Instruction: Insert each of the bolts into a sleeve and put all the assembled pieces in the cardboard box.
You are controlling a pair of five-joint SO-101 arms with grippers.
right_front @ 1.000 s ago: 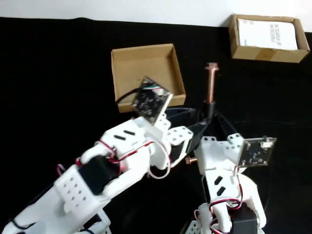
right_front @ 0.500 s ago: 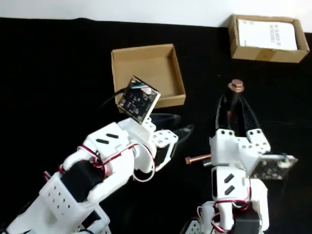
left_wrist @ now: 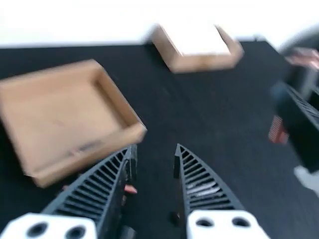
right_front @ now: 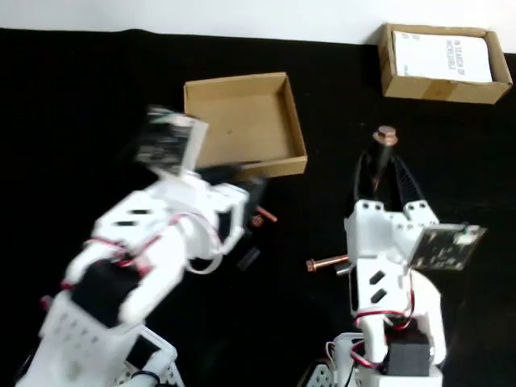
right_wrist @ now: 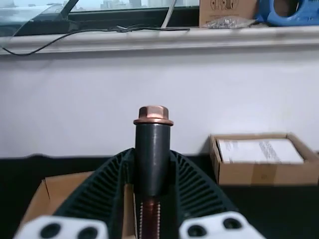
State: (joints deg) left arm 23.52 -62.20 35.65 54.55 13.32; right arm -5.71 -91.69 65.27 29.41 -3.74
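Note:
My right gripper (right_front: pixel 384 165) is shut on a black sleeve (right_wrist: pixel 152 159) with a copper bolt (right_wrist: pixel 153 114) in it, held upright and pointing away over the table; the bolt's head (right_front: pixel 386 133) sticks out past the fingertips. My left gripper (left_wrist: pixel 154 162) is open and holds nothing, just in front of the open cardboard box (right_front: pixel 242 121), near its front wall (left_wrist: pixel 84 149). A loose bolt (right_front: pixel 326 262) lies on the table beside the right arm. Another bolt (right_front: pixel 264 216) and a black sleeve (right_front: pixel 248 258) lie by the left arm.
A second cardboard box (right_front: pixel 443 60) with a white booklet stands at the back right, also seen as a box (right_wrist: pixel 264 157) and a box (left_wrist: pixel 197 47) from the wrists. The table is black.
The left arm has swung left and back, away from the right gripper. The right gripper turned upright with the sleeve and bolt, then held almost still.

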